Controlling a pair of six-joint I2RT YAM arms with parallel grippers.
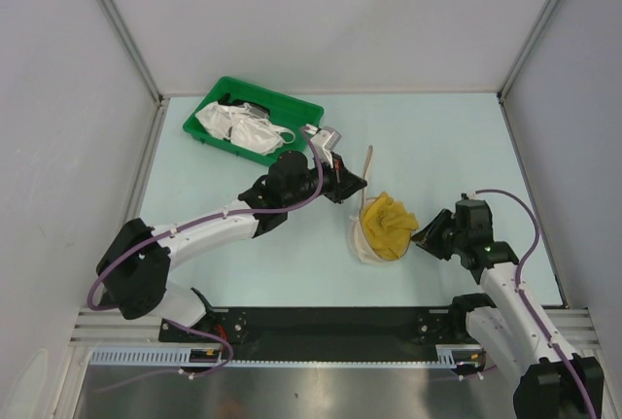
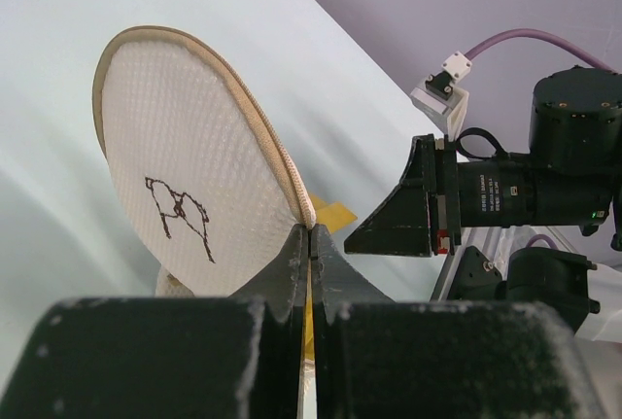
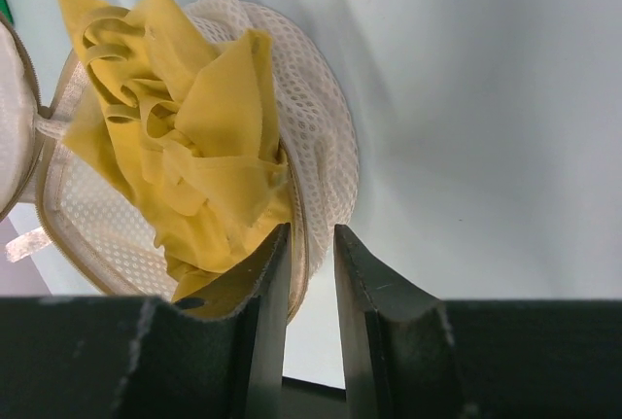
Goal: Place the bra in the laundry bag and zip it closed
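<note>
Top external: mustard-yellow fabric bra [image 1: 387, 223] sits heaped in the round beige mesh laundry bag [image 1: 362, 249], right of centre. Left gripper [image 2: 309, 239] clamps its raised lid [image 2: 185, 176]; right gripper [image 3: 311, 234], barely parted, straddles the near rim. Next: fold lid down, zip.

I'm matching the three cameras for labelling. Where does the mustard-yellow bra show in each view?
Top external: the bra sits right of centre, piled in the open laundry bag.
Left wrist: only a yellow sliver shows at centre, behind the bag's raised half.
Right wrist: it fills the upper left.
Shared landmark: the bag's beige zip rim.
</note>
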